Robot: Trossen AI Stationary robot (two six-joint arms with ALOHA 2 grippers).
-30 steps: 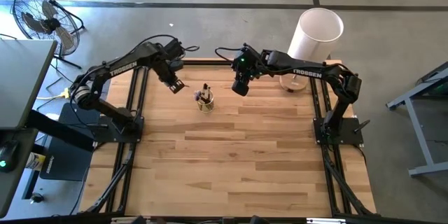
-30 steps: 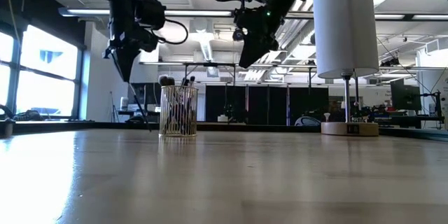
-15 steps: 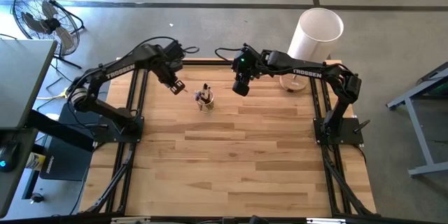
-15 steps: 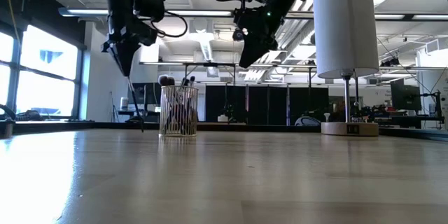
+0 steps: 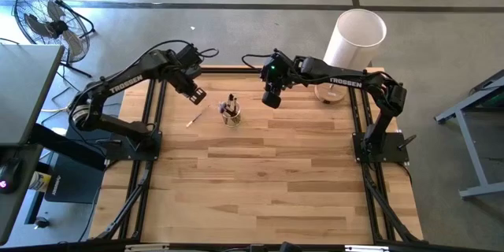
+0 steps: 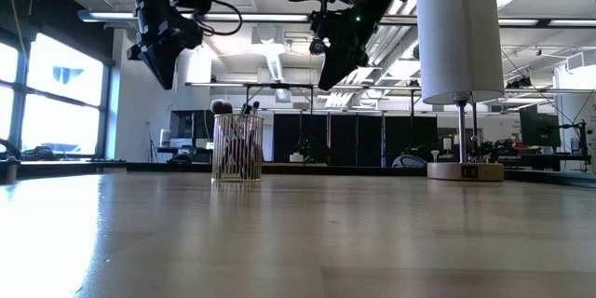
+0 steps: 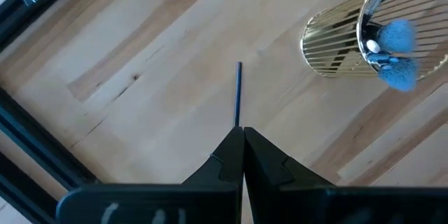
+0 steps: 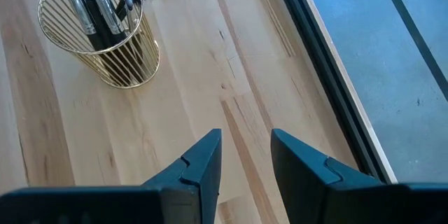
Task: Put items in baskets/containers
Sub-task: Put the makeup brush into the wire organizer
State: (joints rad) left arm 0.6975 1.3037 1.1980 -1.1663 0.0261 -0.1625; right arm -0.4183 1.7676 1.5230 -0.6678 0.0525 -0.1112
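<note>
A small round cup of thin gold wires (image 5: 231,114) (image 6: 237,149) (image 7: 350,49) (image 8: 98,38) stands upright on the wooden table and holds several brushes, handles down. One thin dark brush (image 5: 194,118) (image 7: 238,91) lies flat on the table to the cup's left. My left gripper (image 5: 197,94) (image 6: 166,79) (image 7: 242,131) hovers shut above that brush, clear of it. My right gripper (image 5: 270,98) (image 6: 326,79) (image 8: 245,147) hangs open in the air to the cup's right.
A tall white cylinder lamp (image 5: 354,39) (image 6: 456,37) stands on a small base near the table's far right corner. The black frame rail (image 8: 315,56) runs along the far edge. A fan (image 5: 47,20) stands on the floor beyond the table's left.
The thin brush that hung below my left gripper with its lower end on the table now lies flat on the table, left of the cup. My left gripper has risen and shifted slightly toward the table's left. My right arm has kept still.
</note>
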